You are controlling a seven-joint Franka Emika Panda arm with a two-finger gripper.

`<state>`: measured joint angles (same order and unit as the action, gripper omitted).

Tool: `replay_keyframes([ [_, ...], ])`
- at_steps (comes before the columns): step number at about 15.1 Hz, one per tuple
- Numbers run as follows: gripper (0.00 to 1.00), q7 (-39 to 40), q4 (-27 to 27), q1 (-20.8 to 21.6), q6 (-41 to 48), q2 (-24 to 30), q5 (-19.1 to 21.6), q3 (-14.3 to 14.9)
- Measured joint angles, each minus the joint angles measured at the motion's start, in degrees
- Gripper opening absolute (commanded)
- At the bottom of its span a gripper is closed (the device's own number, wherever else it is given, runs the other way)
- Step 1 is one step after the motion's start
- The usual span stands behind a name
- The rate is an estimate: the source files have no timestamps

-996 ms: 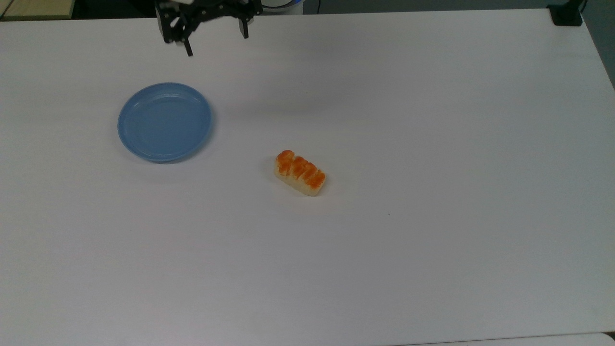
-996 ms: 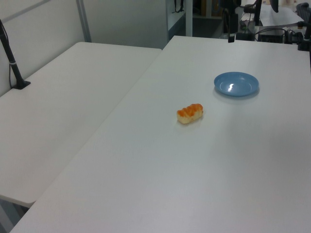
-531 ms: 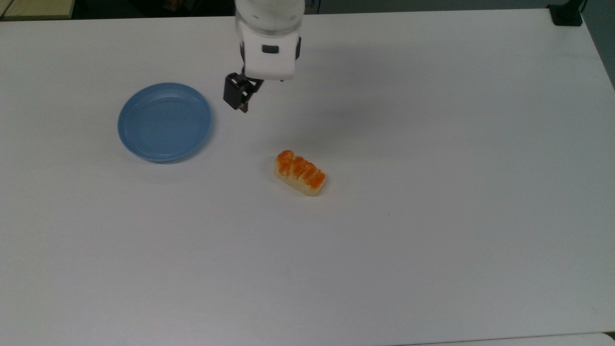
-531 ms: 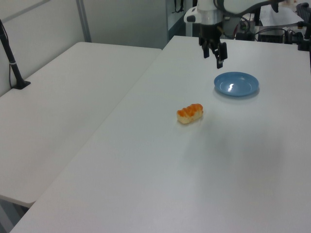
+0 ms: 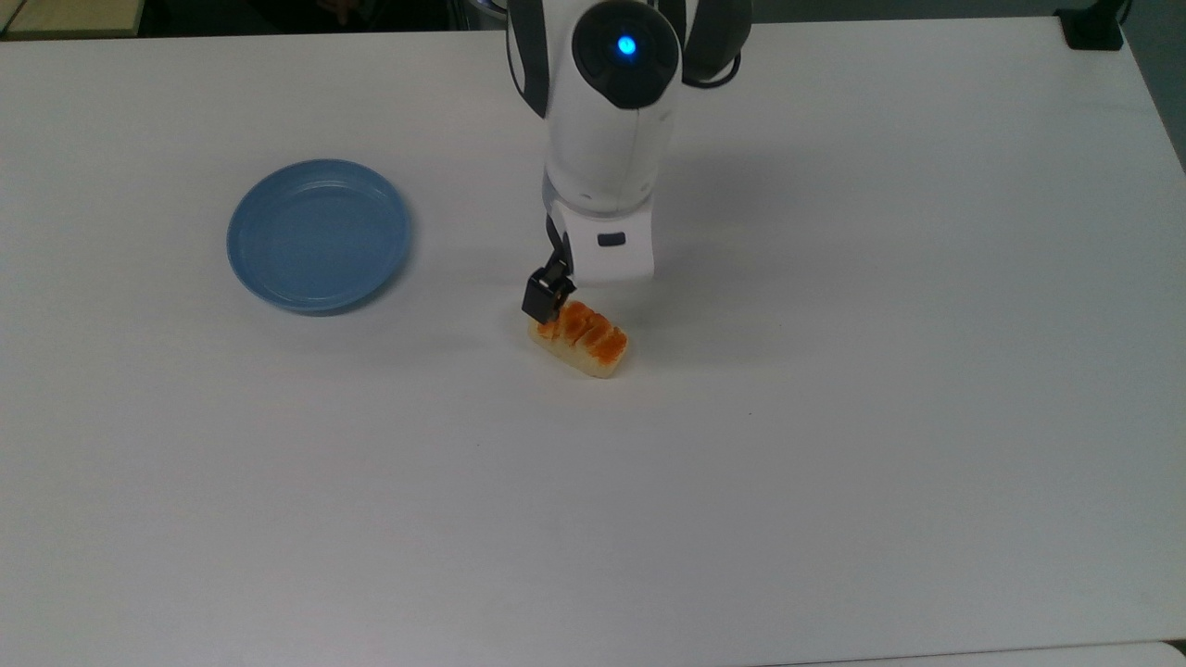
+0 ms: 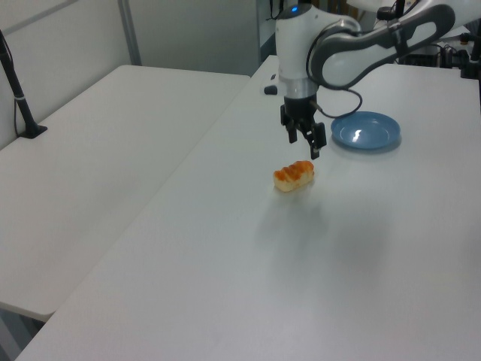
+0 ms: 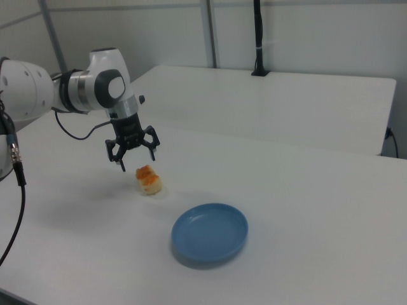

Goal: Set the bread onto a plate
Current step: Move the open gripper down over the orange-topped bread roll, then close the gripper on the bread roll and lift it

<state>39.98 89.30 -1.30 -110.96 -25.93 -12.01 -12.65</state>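
Bread (image 5: 580, 337) sits flat on the white table (image 5: 834, 417), lying diagonally in the top view, orange lumpy top facing up, pale sides showing. My jaws (image 7: 135, 156) hang just above it, spread wide with nothing between them; the right view shows both fingers apart and clear of the loaf, one finger (image 7: 121, 161) lower toward the right view's left. In the left view my jaws (image 6: 307, 140) are directly over the bread (image 6: 294, 175), tips not touching it. In the top view one dark fingertip (image 5: 546, 295) overlaps the loaf's upper-left end, my white wrist hides the other. Plate (image 5: 318, 234) is light blue, bare, well apart from the bread, toward the top view's left. In the right view the plate (image 7: 209, 233) sits nearer the camera than the bread (image 7: 149, 180). In the left view the plate (image 6: 365, 131) is behind the loaf.
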Motion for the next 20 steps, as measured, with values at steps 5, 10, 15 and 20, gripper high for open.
replay_keyframes([
  [5, 1.0, 0.0, -0.2, 0.5, -2.4, -3.6, -2.2, 0.0],
  [10, 0.97, -0.3, -1.1, 0.8, -3.4, -6.1, -2.4, 0.0],
  [15, 0.49, -1.1, -4.2, 1.0, -3.8, -9.0, -2.8, 0.0],
  [20, 0.22, -4.3, -5.2, 1.2, -4.0, -9.8, -3.7, 0.0],
])
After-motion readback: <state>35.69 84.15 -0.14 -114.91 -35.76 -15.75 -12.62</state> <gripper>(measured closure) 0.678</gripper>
